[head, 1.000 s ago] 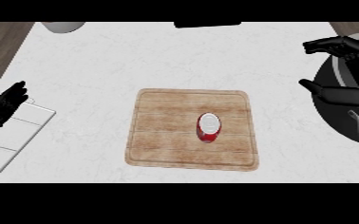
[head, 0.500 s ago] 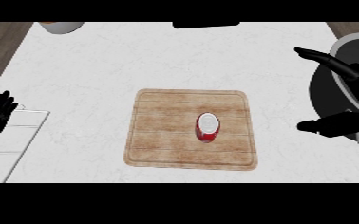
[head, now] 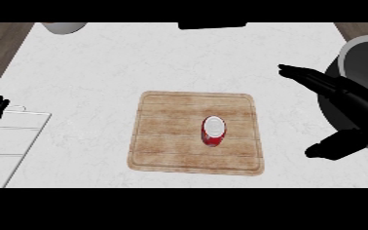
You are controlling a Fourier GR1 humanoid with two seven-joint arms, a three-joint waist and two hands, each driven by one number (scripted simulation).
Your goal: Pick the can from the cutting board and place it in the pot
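Currently can (head: pixel 213 131) upright near cutting board (head: pixel 165 131) centre; right robot hand (head: pixel 338 102) spread, holding nothing, by pot (head: pixel 352 53) at surface's right edge; a sideways approach may tip it

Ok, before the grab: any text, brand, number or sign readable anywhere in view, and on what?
None readable.
Can on the cutting board: red side and pale top, no legible label.
Pot at the right edge: no markings visible.
Right hand: plain black, no markings.
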